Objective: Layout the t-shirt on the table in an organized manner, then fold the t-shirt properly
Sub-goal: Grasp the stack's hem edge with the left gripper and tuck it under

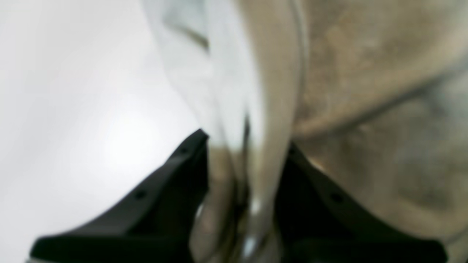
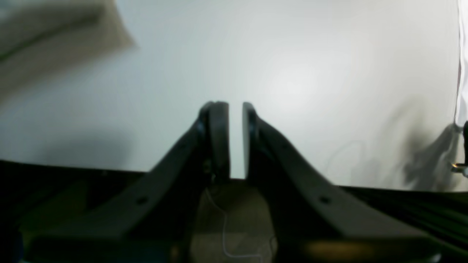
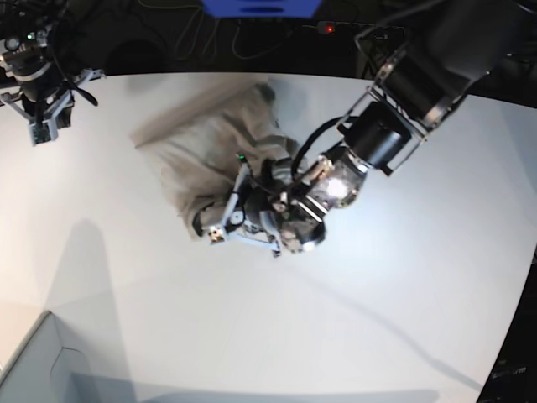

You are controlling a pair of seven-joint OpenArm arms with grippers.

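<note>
The beige-grey t-shirt (image 3: 197, 147) lies bunched on the white table (image 3: 394, 294), left of centre, its far part blurred. My left gripper (image 3: 216, 228) sits at the shirt's near edge. In the left wrist view the left gripper (image 1: 248, 149) is shut on a fold of the t-shirt (image 1: 365, 73), and cloth fills the gap between the black fingers (image 1: 182, 164). My right gripper (image 3: 38, 130) hangs at the far left, apart from the shirt. In the right wrist view the right gripper (image 2: 236, 128) is nearly shut and empty above the table (image 2: 310, 73), with a blurred edge of the t-shirt (image 2: 55, 33) at upper left.
A pale box corner (image 3: 29, 365) sits at the near left. The left arm (image 3: 403, 92) stretches from the far right across the table to the shirt. A blue object (image 3: 260, 7) and cables lie beyond the curved far edge.
</note>
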